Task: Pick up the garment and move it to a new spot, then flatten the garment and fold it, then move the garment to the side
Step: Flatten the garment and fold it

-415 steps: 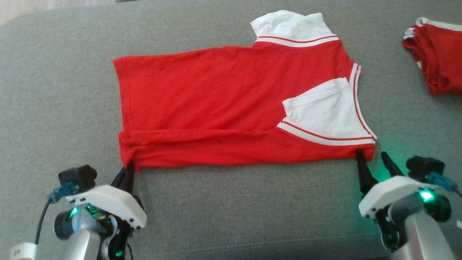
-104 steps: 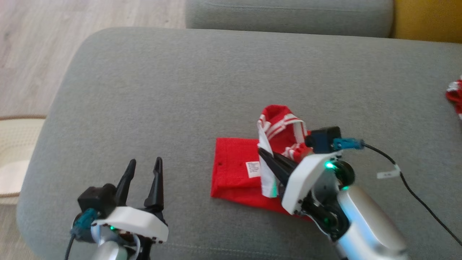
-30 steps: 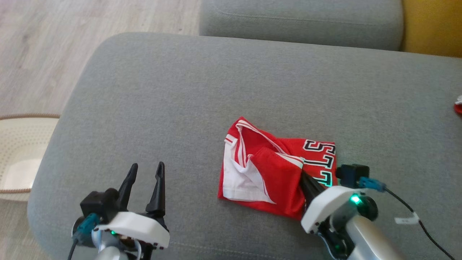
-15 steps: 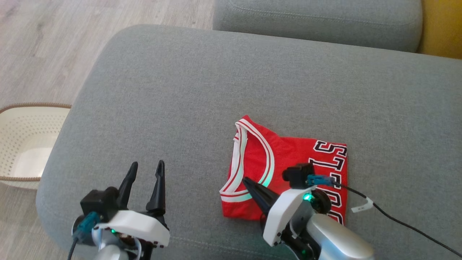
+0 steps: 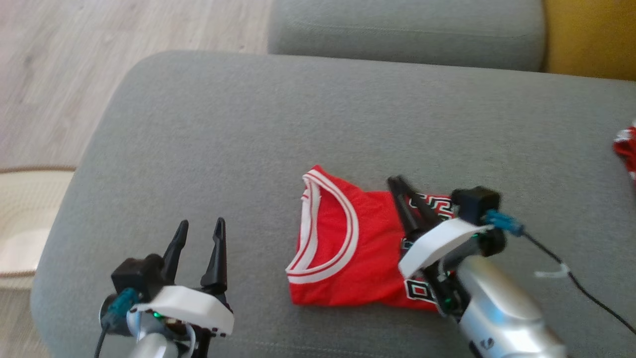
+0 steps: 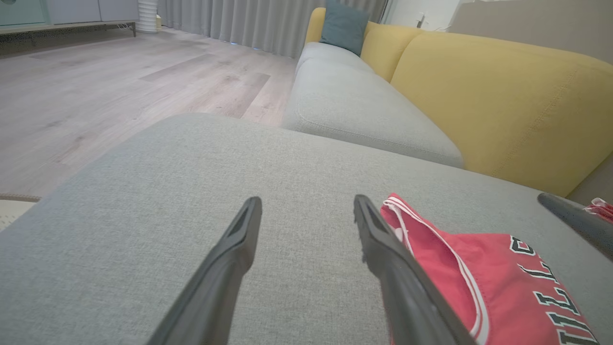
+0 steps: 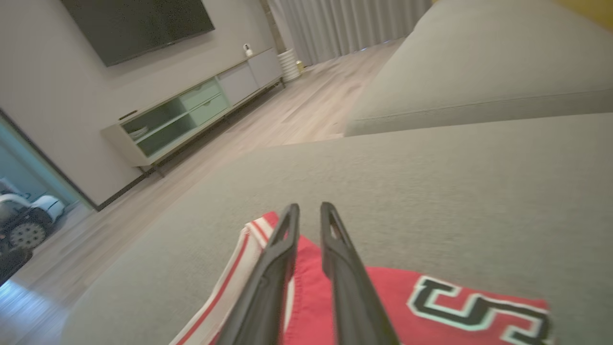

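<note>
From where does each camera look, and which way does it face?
Head: high, looking down at the sofa; left end effector, right end effector and right forearm show.
Left wrist: low over the sofa, facing the yellow backrest; its own fingers rise from below.
Right wrist: just over the jersey, facing a TV cabinet; its own fingers.
Shared: all three see the jersey and sofa.

A living room at home: a grey sofa [image 6: 335, 96] with a yellow backrest [image 6: 479, 96] and a teal cushion [image 6: 344, 26] stands on a pale wood floor [image 6: 96, 86], long curtains [image 6: 230, 19] behind. A dark TV [image 7: 139, 24] hangs above a low cabinet [image 7: 191, 115]; a toy car [image 7: 24, 220] sits nearby.
</note>
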